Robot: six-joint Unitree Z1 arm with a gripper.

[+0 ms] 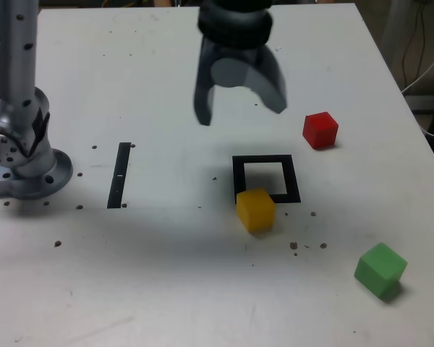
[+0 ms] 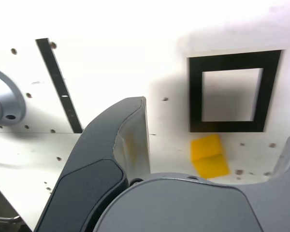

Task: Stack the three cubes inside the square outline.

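With my tool (image 1: 239, 110) spread wide and empty above the worktop (image 1: 166, 275), I needed to drop squarely over the yellow cube (image 1: 255, 210), which touched the square outline's (image 1: 238, 173) near corner.

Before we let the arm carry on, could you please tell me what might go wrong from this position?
1. The small matte yellow cube sits skewed, overlapping the near corner of the thick black square outline; open jaws coming down could catch an edge and push it rather than enclose it.
2. The open grey gripper hangs off to one side of that cube, so a straight descent would probably miss.
3. The red cube and green cube lie far apart, outside the outline.
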